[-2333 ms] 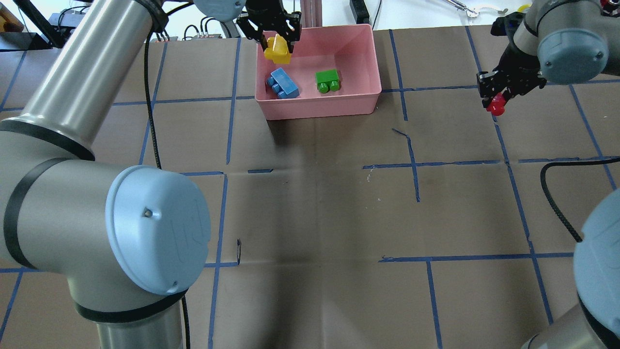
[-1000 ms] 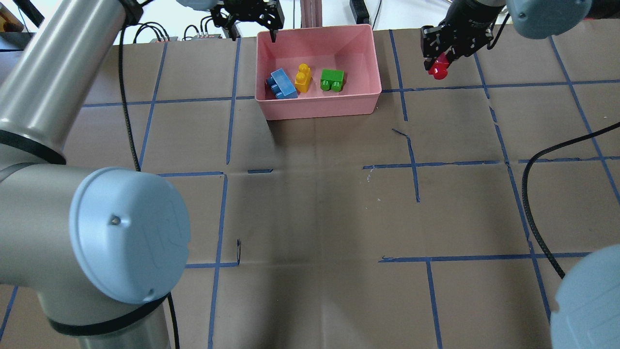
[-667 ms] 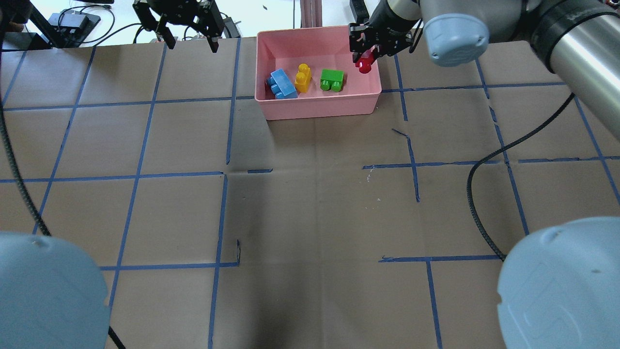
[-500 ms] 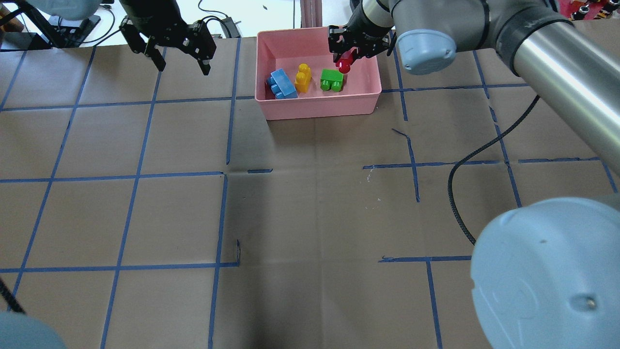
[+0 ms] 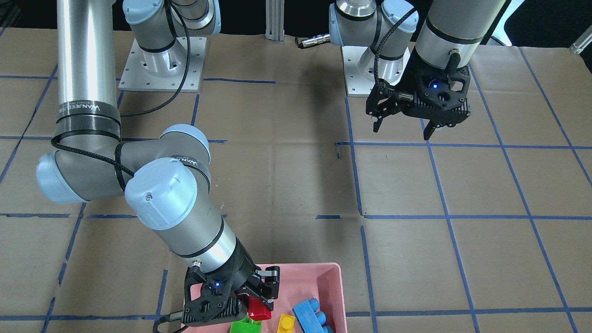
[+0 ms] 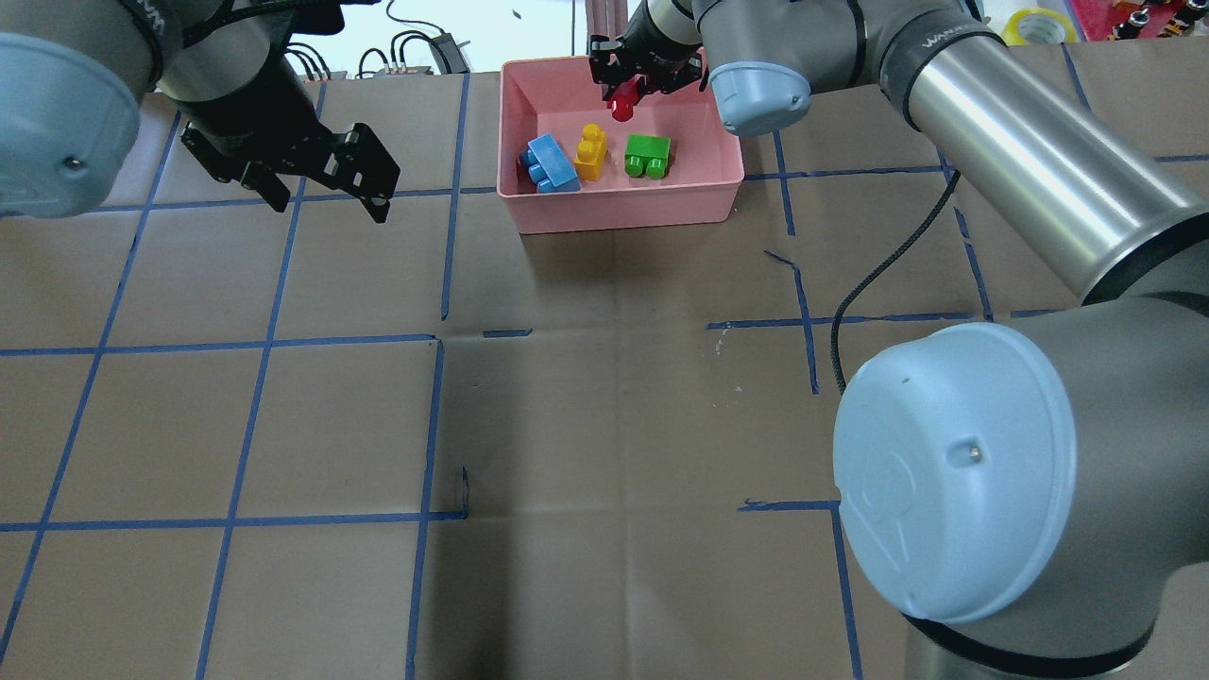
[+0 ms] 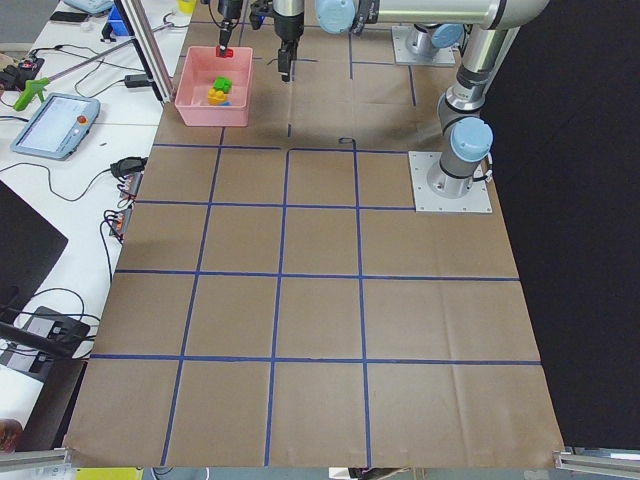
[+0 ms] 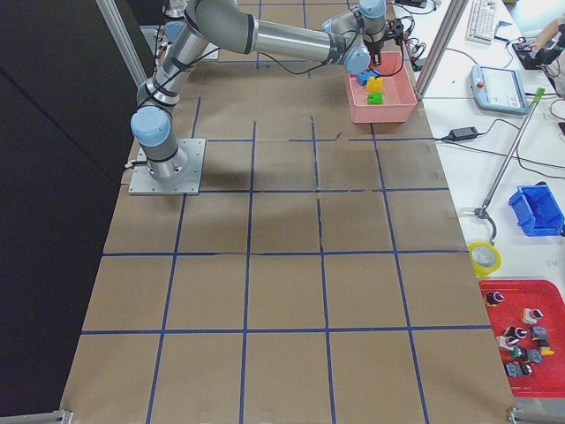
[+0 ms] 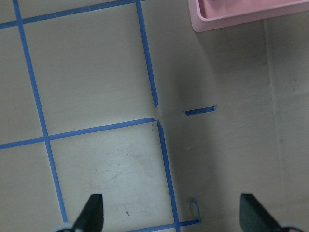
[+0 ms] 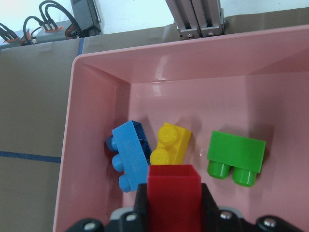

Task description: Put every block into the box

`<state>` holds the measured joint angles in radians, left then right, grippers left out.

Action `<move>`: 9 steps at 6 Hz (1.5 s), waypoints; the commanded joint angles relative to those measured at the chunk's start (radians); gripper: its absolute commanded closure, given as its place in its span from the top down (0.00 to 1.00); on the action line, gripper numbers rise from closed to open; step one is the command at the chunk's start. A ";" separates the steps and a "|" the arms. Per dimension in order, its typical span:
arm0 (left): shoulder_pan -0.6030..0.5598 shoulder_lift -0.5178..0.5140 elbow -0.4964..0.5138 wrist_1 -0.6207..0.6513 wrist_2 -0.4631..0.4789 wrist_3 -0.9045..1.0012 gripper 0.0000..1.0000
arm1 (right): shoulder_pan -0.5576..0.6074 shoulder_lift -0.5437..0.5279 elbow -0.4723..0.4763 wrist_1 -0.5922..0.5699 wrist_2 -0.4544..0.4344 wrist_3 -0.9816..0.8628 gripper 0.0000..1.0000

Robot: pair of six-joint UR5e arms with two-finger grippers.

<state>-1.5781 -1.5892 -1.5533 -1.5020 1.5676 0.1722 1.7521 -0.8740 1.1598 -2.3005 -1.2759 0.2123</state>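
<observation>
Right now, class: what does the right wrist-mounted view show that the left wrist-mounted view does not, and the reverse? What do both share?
Only the right wrist-mounted view: the right gripper shut on the red block, over the blue block, yellow block and green block lying inside the box. Only the left wrist-mounted view: the left gripper, open and empty. Both: the box, its inside in the first and just a corner in the second, plus brown paper with blue tape.

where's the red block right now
Overhead view: the red block is clamped in the right gripper, hanging over the box, near the yellow block and green block lying inside.
</observation>
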 commanded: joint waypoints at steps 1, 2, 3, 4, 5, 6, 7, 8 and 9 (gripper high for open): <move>0.004 0.018 0.004 -0.029 -0.006 0.018 0.99 | 0.001 0.018 -0.005 -0.065 -0.013 0.004 1.00; 0.006 0.021 0.007 -0.041 -0.006 0.050 0.99 | 0.000 0.013 -0.011 -0.030 -0.011 -0.004 1.00; 0.013 0.021 0.009 -0.040 -0.004 0.052 0.99 | -0.006 -0.014 -0.021 0.016 -0.011 -0.020 1.00; 0.036 0.020 0.007 -0.040 -0.017 0.061 0.99 | -0.043 -0.093 -0.014 0.206 -0.011 -0.153 1.00; 0.036 0.021 0.007 -0.041 -0.015 0.067 0.99 | -0.098 -0.184 -0.006 0.492 -0.013 -0.271 1.00; 0.030 0.020 0.004 -0.041 -0.015 0.067 0.99 | -0.123 -0.263 -0.003 0.685 -0.019 -0.324 1.00; 0.027 0.015 0.005 -0.041 -0.015 0.066 0.99 | -0.121 -0.342 0.015 0.764 -0.090 -0.324 1.00; 0.027 0.012 0.002 -0.041 -0.015 0.066 0.99 | -0.120 -0.446 0.108 0.893 -0.152 -0.317 1.00; 0.027 0.012 0.002 -0.041 -0.015 0.066 0.99 | -0.120 -0.580 0.273 0.892 -0.151 -0.317 1.00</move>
<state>-1.5505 -1.5760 -1.5501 -1.5432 1.5524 0.2379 1.6324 -1.3322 1.2986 -1.4455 -1.4091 -0.1046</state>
